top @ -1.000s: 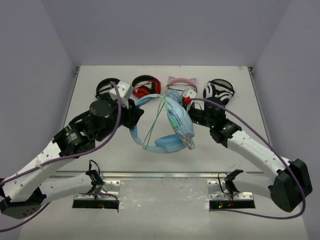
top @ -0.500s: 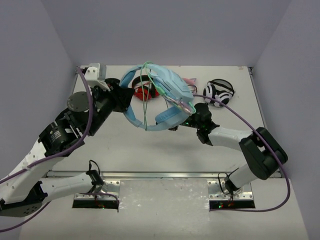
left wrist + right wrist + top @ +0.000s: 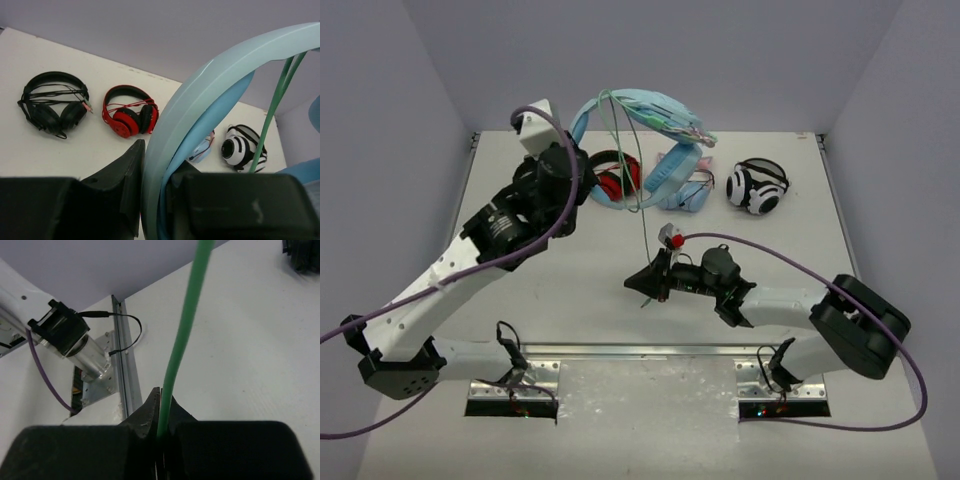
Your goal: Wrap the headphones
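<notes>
The light-blue headphones (image 3: pixel 655 110) hang high in the air over the back of the table. My left gripper (image 3: pixel 582 158) is shut on their headband (image 3: pixel 210 85), which fills the gap between its jaws in the left wrist view (image 3: pixel 155 162). The thin pale-green cable (image 3: pixel 644 215) runs taut from the headband down to my right gripper (image 3: pixel 642 285), low over the middle of the table. In the right wrist view the right gripper (image 3: pixel 163 399) is shut on the green cable (image 3: pixel 185 325), which rises straight out of the jaws. The cable also shows in the left wrist view (image 3: pixel 275 107).
Other headphones lie along the back of the table (image 3: pixel 570 290): a black pair (image 3: pixel 52 106), a red pair (image 3: pixel 610 182), a pink cat-ear pair with blue cups (image 3: pixel 685 188) and a white-and-black pair (image 3: pixel 757 186). A metal rail (image 3: pixel 640 350) runs along the near edge.
My left gripper has lifted the headphones up and toward the back. My right gripper has moved from the earcups to low over the table's middle, now pinching the cable, which is pulled straight.
</notes>
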